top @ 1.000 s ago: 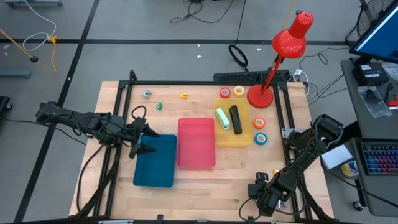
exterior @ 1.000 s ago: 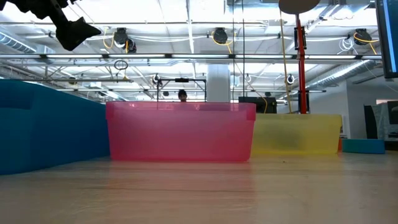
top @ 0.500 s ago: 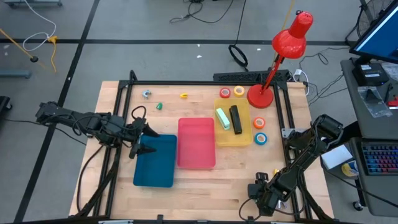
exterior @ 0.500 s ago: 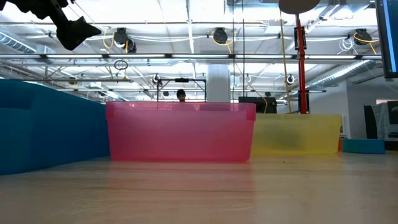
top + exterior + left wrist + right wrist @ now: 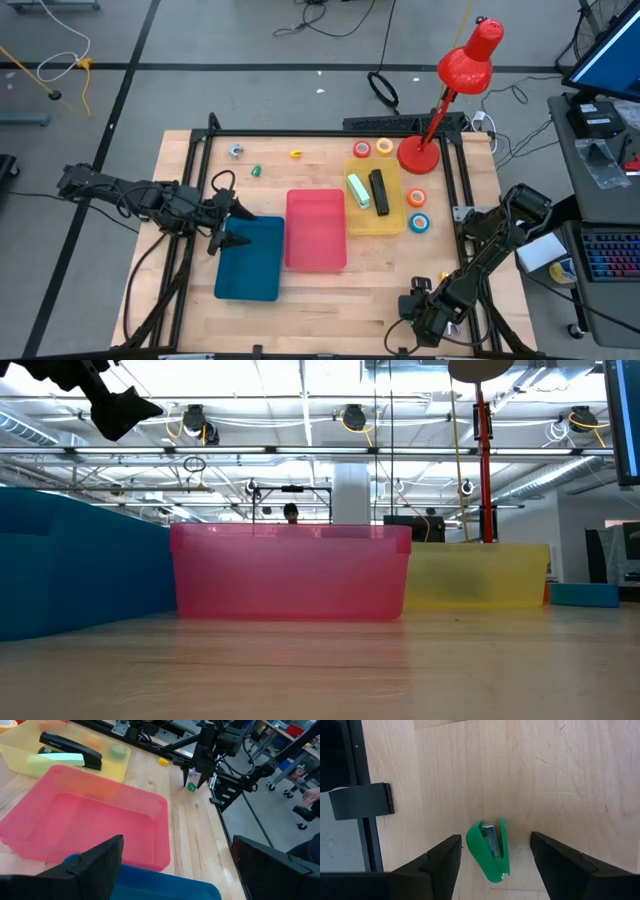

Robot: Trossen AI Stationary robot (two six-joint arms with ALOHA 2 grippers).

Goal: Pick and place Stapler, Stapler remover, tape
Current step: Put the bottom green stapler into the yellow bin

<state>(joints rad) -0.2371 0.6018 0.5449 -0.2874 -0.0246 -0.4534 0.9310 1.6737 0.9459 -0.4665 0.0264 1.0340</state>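
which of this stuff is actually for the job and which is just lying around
For the job: black stapler, green staple remover, tape rolls, and probably the three trays.

Just lying about: red desk lamp, small yellow piece, small metal piece.

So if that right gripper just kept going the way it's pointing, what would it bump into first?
Most likely the green staple remover, lying on the wooden table in line with the gap between the right gripper's open fingers. How far above it the gripper hangs is hard to tell.
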